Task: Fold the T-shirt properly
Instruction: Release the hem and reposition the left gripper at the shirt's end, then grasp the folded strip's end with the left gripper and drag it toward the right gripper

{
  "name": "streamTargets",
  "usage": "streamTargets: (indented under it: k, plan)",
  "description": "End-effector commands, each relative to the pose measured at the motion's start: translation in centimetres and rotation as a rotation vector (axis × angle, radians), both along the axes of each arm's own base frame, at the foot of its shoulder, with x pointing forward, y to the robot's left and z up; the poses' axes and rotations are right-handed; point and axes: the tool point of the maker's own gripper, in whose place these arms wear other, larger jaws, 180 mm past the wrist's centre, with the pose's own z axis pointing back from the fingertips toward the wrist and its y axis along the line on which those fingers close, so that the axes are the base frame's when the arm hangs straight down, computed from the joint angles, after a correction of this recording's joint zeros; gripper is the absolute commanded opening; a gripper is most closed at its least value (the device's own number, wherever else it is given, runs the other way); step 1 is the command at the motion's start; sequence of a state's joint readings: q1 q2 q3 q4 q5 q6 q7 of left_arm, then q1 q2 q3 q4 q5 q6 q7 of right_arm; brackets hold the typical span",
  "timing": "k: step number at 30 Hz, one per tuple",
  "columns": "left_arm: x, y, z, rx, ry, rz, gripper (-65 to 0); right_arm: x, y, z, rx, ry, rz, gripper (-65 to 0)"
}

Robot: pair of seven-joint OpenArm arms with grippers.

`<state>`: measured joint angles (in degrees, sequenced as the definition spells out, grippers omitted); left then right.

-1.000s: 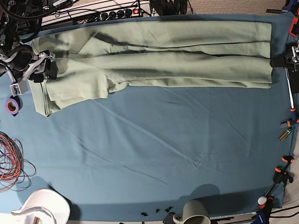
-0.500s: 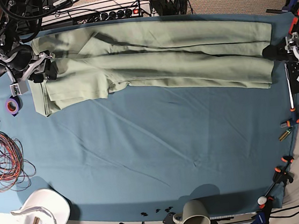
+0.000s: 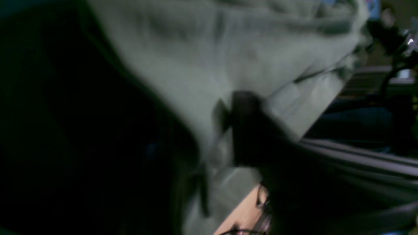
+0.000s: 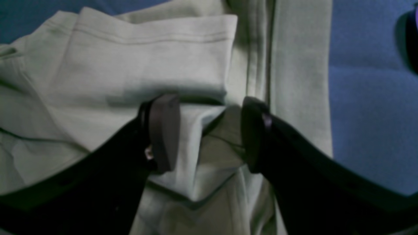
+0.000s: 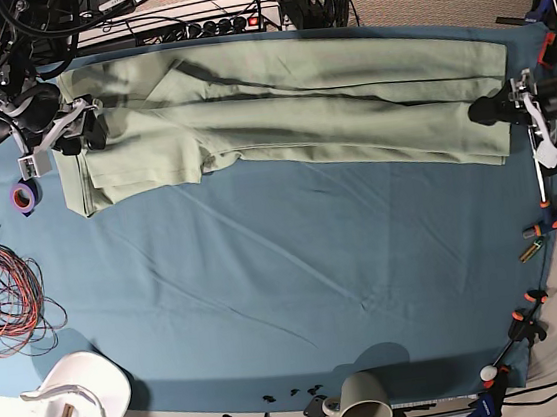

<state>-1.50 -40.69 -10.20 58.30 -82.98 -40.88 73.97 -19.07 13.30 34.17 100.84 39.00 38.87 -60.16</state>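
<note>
While the shirt lies in a long band along the far side of the bench, running left to right, you have one hand at each end. Your right hand sits on the left end with its fingers partly open over a fold of cloth. Your left hand is at the right end, touching the hem; that view is too blurry, so you cannot tell if it is pinching. Each end has its own hand closest.
</note>
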Motion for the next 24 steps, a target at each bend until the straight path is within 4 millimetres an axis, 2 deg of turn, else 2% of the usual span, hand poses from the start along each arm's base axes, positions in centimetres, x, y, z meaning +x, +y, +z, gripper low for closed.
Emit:
streamTargets:
  k: [1,5,7,12,18,24]
  plan:
    - [-1.3,0.6,-0.7,0.031,0.065,-0.019,-65.0,0.7,-0.3,1.2,-0.006,-0.049,0.006,-34.4]
    - [-1.6,-0.6,0.0,-0.005,0.063,-0.068,-65.0,0.7,-0.1,1.1,-0.001,-0.049,0.004,-34.4]
    - [-1.0,-2.4,0.7,-0.021,0.014,-0.108,-65.0,0.7,0.0,1.1,0.005,-0.049,0.002,-34.4]
    - [-0.1,-9.1,3.2,-0.103,-0.136,-0.227,-65.0,0.7,0.3,1.0,0.016,-0.055,-0.003,-34.4]
    - [-1.3,-17.3,6.1,-0.219,-0.263,-0.382,-65.0,0.7,0.3,1.0,0.013,-0.057,-0.003,-34.4]
    - [-2.4,-24.2,8.4,-0.341,-0.328,-0.511,-65.0,0.7,0.2,0.9,0.006,-0.054,-0.004,-34.4]
